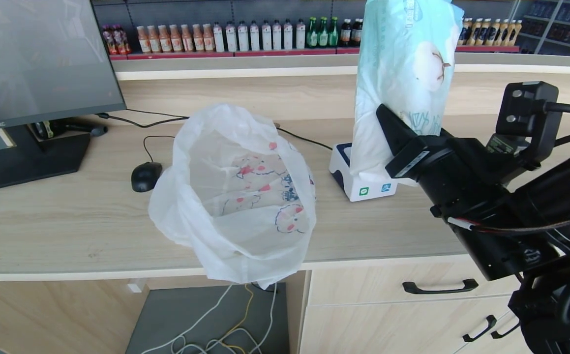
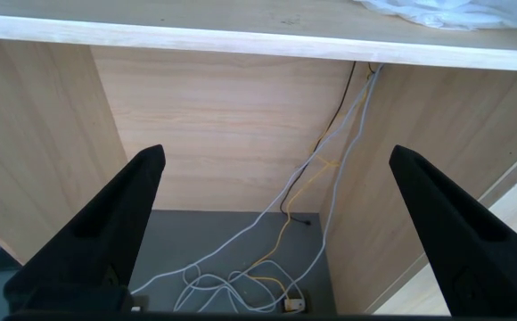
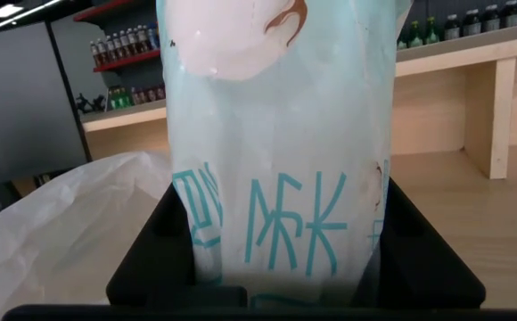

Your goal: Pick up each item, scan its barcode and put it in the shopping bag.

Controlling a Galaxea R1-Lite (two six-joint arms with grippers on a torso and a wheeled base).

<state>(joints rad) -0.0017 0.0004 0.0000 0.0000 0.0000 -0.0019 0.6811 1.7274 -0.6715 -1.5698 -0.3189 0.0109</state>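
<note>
- Your right gripper (image 1: 403, 135) was clamped on the tissue pack (image 1: 405, 73), one finger on each flat face near its lower end, and held it upright.
- The tissue pack hung just above the scanner (image 1: 363, 184), a small white box with a blue top on the counter (image 1: 68, 221), to the right of the shopping bag (image 1: 235, 187). From the head view you could not tell whether its lower end touched the scanner.
- The pack was a tall, pale teal pouch in glossy film, printed with a white cotton boll, and its sides puckered where the fingers pressed.
- It would likely have felt light and squashy. The film looked slippery, so a firm hold low across the width, as you had it, seemed sounder than a pinch at the loose top.
- The tall free end could have swayed or folded over if you had swung it fast.
- The shopping bag was thin, translucent white plastic with cartoon prints. Its mouth stood open and tilted toward you, and its bottom rested on the counter, behind the front edge.
- Being so limp, it might have collapsed or slid if the pack had caught its rim.
- Your left gripper (image 2: 276, 223) hung below the counter's edge with its fingers wide apart and nothing between them.
</note>
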